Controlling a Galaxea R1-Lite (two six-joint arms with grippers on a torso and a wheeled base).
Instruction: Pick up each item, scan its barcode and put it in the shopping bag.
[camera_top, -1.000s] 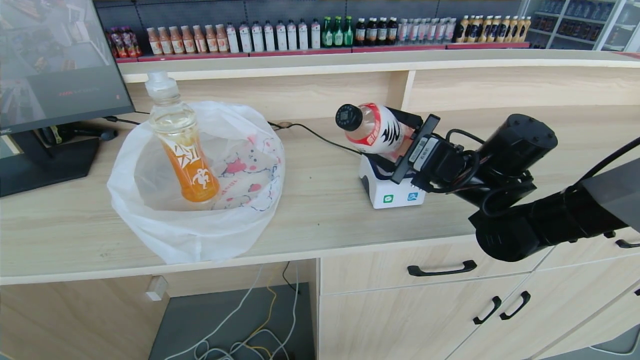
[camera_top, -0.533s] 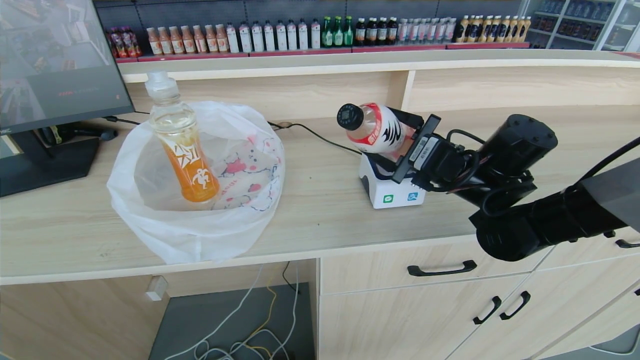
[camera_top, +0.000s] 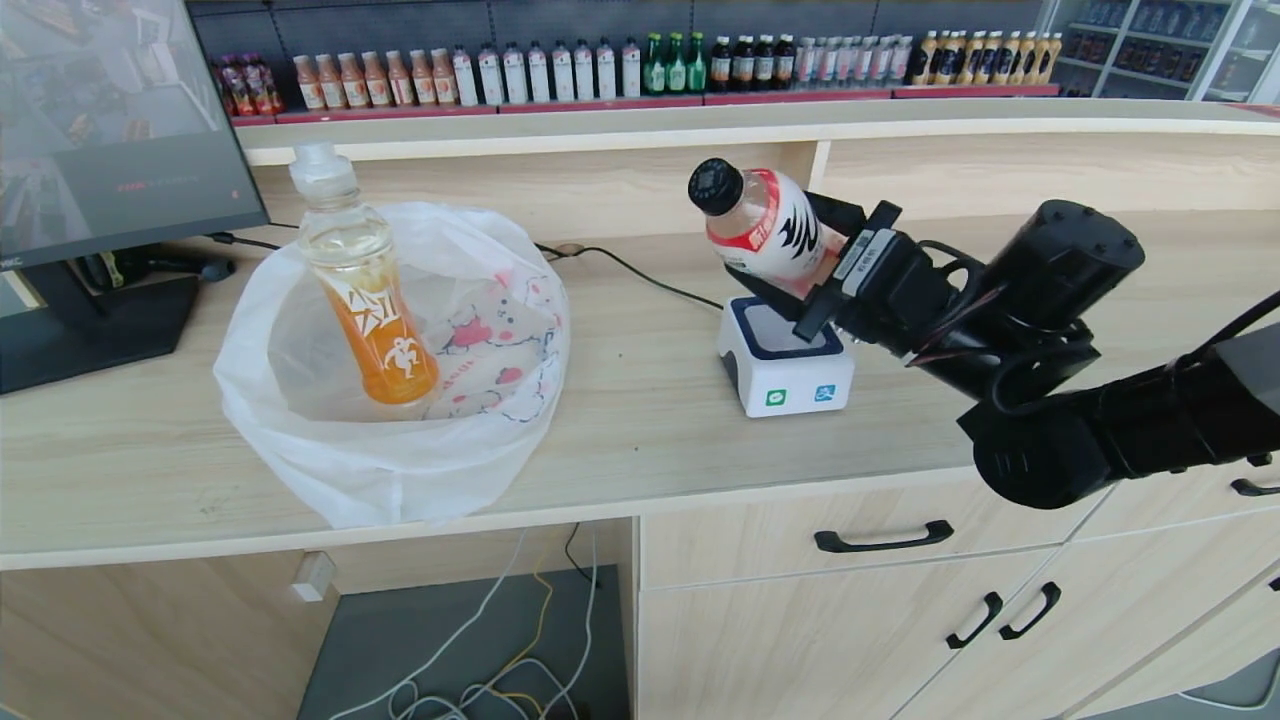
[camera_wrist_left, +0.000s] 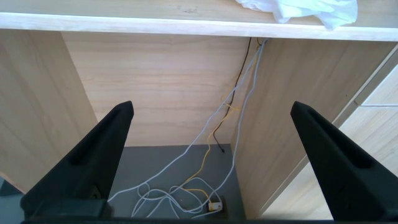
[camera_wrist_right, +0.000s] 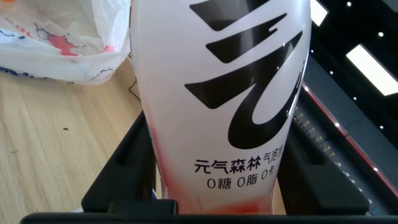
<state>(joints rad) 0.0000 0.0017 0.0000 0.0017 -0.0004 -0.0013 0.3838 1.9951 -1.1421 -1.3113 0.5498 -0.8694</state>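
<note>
White-labelled bottle slants, black cap up-left, clenched in the right pincer. Left pincer gapes below the table.

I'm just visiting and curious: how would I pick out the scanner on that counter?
Look along the wooden counter, right of the white shopping bag, below the bottle held in the air. The scanner is the only small white cube there, with a dark window on top.

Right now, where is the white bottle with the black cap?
In the head view the bottle is at the robot's right, held tilted in the right gripper above the white scanner box, apart from the shopping bag.
</note>
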